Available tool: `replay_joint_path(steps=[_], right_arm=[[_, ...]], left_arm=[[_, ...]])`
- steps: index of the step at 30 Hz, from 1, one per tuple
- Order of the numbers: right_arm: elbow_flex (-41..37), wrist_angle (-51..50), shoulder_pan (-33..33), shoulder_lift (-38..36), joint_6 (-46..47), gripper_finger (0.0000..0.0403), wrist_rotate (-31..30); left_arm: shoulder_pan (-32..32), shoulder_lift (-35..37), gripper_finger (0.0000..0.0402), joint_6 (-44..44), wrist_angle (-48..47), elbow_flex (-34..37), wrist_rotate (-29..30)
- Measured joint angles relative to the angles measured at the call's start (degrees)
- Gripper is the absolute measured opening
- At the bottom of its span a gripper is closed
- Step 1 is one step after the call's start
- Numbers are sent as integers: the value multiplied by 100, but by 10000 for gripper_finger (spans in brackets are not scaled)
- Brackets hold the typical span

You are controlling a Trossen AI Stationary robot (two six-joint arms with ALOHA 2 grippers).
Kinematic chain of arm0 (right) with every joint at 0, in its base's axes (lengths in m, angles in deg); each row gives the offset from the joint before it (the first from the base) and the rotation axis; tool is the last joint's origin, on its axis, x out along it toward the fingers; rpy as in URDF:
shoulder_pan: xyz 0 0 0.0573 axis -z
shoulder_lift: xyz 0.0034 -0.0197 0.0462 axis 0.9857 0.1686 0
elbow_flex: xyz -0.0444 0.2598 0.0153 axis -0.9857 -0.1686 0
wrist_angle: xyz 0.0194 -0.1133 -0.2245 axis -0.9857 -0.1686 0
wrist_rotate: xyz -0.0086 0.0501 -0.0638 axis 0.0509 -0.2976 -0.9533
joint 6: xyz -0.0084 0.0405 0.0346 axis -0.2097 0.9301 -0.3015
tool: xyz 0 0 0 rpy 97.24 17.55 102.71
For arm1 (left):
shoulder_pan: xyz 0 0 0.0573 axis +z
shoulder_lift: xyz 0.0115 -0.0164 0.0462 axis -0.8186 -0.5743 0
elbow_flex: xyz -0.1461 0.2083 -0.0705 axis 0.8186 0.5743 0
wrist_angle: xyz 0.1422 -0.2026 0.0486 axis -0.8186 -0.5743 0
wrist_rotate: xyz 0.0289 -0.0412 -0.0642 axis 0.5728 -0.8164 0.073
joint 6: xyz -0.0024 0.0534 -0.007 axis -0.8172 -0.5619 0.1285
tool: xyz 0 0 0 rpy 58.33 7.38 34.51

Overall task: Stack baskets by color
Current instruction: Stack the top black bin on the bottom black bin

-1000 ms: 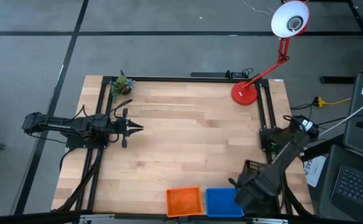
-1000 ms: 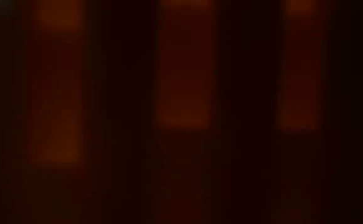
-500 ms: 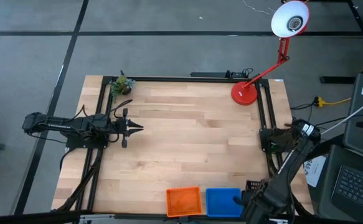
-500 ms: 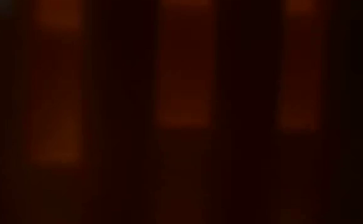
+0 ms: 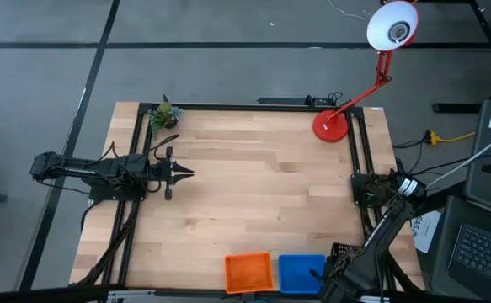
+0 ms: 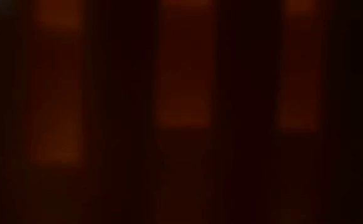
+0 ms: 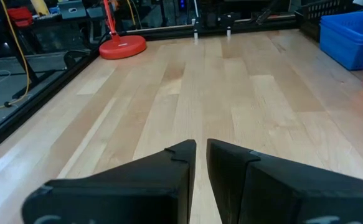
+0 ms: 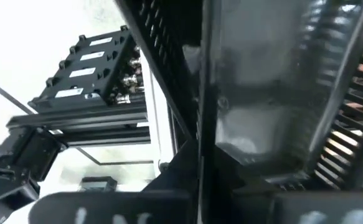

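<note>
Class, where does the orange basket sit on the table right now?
In the high view, the orange basket sits at the table's near edge, just left of the blue basket, far from the red lamp.

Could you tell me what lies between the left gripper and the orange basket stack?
Only bare wooden tabletop: the high view shows nothing between the left gripper and the orange basket stack.

Wooden table (image 5: 253, 185), orange basket (image 5: 248, 273), blue basket (image 5: 300, 271), red lamp (image 5: 331, 126), plant (image 5: 165, 114)

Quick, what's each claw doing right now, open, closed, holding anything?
Left claw: nearly shut, holding nothing, waiting at the table's left edge.
Right claw: down at the black basket beside the blue basket; nearly shut.
</note>
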Motion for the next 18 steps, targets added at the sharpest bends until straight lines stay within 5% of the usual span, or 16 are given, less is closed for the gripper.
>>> replay_joint_path(steps=[18], right_arm=[[-2, 389, -280, 1, -357, 16, 13]], left_arm=[[-2, -1, 31, 4, 0, 0, 2]])
